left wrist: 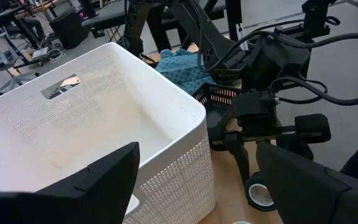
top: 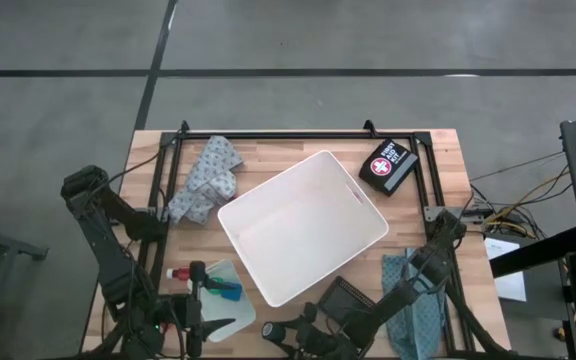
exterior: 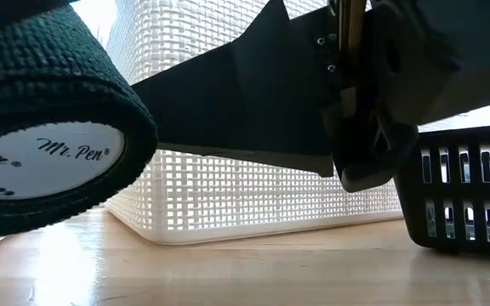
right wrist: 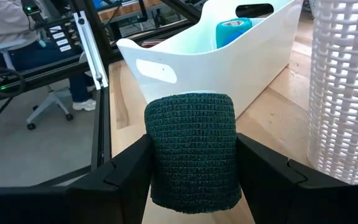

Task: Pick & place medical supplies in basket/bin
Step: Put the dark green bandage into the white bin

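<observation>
The right gripper [right wrist: 194,165] pinches a dark green bandage roll [right wrist: 194,149] between its two fingers, low over the table's front edge, just in front of the near corner of the large white bin [top: 303,225]. In the low view the same roll fills the foreground, its white core printed "Mr. Pen", with the bin's perforated wall behind it. Just beside the bin's near-right side, a small dark slotted basket [top: 346,298] sits close to the right arm, and a teal patterned cloth [top: 413,300] lies a little farther from the bin. The left gripper [left wrist: 197,186] hangs with its fingers spread wide and nothing between them, to the left of the bin's near corner. On that side of the bin stands a small translucent tray [top: 218,295] holding a blue roll [right wrist: 232,30]. The bin itself sits angled at mid-table, empty inside. Beyond its far-left side lies a grey patterned cloth [top: 206,180], and past its far-right corner a dark first-aid case [top: 388,165].
</observation>
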{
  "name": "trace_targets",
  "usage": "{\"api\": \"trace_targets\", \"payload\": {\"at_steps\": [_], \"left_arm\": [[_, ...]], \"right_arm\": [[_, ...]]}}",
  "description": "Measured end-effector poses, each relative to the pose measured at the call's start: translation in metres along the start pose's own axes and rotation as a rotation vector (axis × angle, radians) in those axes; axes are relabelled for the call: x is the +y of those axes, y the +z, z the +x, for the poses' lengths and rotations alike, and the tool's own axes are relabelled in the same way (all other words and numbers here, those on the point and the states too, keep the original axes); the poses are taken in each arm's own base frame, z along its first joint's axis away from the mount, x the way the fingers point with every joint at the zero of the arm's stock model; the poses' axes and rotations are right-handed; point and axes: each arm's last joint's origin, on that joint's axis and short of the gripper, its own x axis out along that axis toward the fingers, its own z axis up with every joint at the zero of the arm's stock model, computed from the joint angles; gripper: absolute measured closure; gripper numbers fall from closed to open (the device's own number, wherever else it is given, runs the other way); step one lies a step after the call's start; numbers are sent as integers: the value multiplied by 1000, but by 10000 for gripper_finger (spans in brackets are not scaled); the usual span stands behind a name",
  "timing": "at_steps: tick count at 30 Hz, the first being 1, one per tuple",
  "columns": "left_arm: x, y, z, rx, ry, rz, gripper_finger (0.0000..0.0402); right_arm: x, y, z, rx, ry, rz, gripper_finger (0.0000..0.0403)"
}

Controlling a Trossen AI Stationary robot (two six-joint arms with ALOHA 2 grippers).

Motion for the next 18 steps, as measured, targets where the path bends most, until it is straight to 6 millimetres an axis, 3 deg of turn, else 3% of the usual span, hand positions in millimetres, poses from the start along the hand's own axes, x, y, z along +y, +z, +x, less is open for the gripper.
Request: {"api": "trace_targets", "payload": {"at_steps": [8,14,18], "left_arm": [[0,0,0,0,0,0,73],[0,0,0,0,0,0,73],[0,0,0,0,0,0,73]], "right_arm": [[-2,2,-1,47,-6,35,197],[-5,19,-9,171,-24,43,197],[-11,33,-3,312,-18,120,197]]}}
